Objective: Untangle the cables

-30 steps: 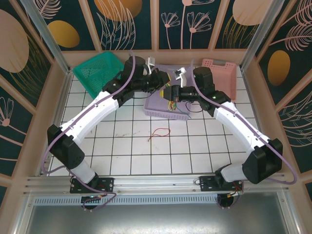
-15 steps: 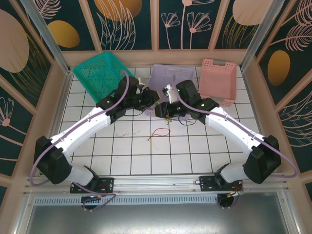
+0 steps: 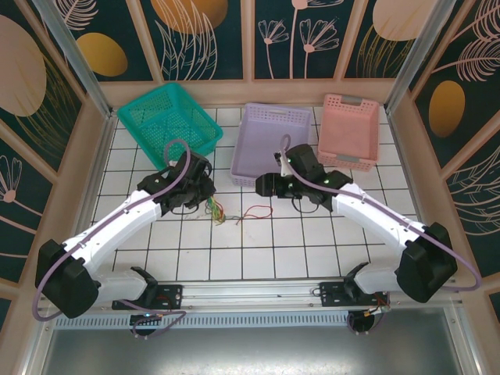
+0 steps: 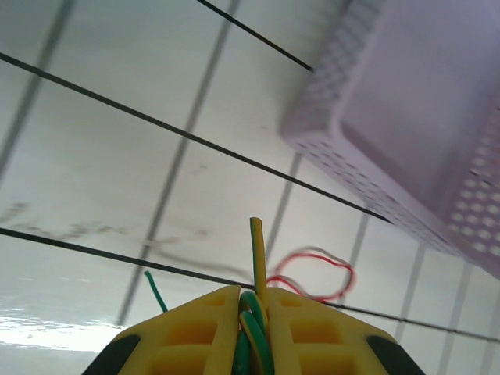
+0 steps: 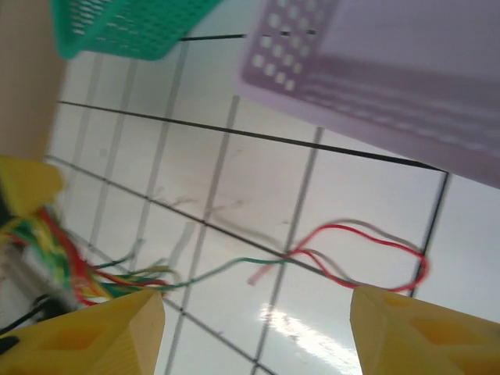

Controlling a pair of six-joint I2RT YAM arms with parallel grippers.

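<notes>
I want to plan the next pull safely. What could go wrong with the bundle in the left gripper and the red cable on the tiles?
1. The left gripper pinches several strands of the bundle together; pulling may tighten the tangle.
2. A green strand seems to reach the red cable; lifting may drag it away from the open right gripper.

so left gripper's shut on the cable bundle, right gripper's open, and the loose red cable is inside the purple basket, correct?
Not quite. The loose red cable lies on the tiled table in front of the purple basket, not inside it, as the top external view shows. The rest holds: left gripper shut on the cable bundle, right gripper open.
</notes>
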